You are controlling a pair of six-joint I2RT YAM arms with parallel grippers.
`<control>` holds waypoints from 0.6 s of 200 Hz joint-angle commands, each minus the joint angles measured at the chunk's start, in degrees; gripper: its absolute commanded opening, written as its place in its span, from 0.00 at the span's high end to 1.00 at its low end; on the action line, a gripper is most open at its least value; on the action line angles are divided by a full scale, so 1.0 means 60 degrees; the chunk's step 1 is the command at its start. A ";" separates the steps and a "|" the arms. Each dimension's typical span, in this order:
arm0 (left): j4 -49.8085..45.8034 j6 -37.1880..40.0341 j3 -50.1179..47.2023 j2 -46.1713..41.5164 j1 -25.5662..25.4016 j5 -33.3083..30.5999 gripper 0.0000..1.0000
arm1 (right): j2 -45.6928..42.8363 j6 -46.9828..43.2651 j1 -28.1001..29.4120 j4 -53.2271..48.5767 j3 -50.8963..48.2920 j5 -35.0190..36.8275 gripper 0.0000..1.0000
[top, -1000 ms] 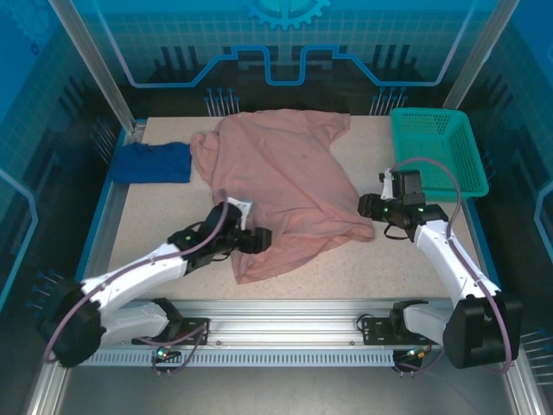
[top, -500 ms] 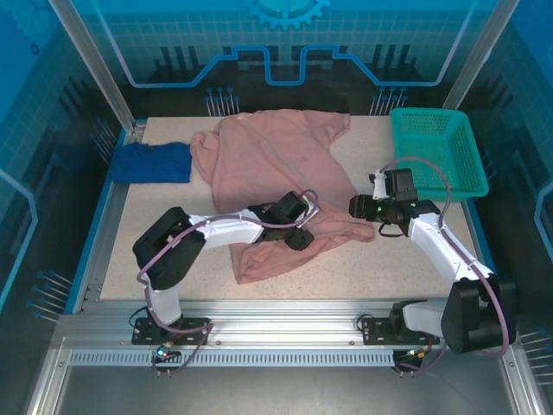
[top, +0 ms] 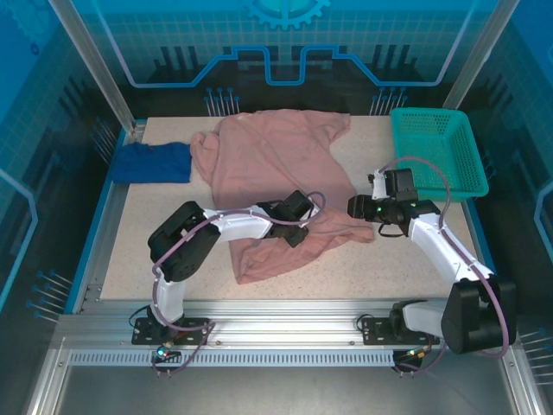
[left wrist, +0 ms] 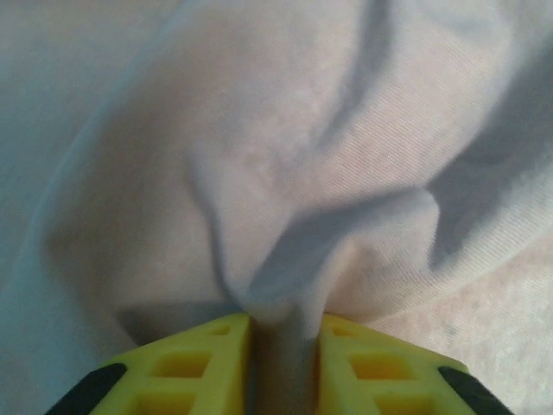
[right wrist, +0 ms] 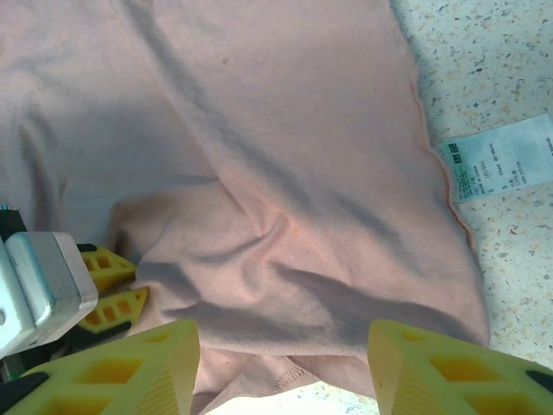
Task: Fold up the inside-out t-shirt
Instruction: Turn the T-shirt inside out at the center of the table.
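Note:
The inside-out t-shirt (top: 276, 164) lies crumpled and pink across the middle of the table, with its lower hem bunched toward the front. My left gripper (top: 298, 226) sits on that lower part, and in the left wrist view its yellow jaws (left wrist: 283, 346) are shut on a raised fold of the t-shirt (left wrist: 285, 173). My right gripper (top: 356, 207) stands open at the shirt's right edge. In the right wrist view its fingers (right wrist: 130, 372) straddle the hem of the t-shirt (right wrist: 259, 130), and the left gripper (right wrist: 108, 290) shows at the left. A white care label (right wrist: 505, 164) sticks out onto the table.
A green basket (top: 436, 151) stands at the back right, close behind the right arm. A dark blue cloth (top: 154, 162) lies at the back left. Bare speckled table (top: 389, 268) runs along the front, and blue walls enclose the workspace.
The left arm swung right from the shirt's lower left corner to its lower middle, and its jaws closed on a fold. The right gripper shifted slightly left over the hem.

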 commanded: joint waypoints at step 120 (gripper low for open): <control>0.0112 -0.3854 0.0240 -0.2484 0.2118 0.4698 1.00 | -0.1060 -0.1341 0.4640 0.5303 -0.2894 0.0482 0.46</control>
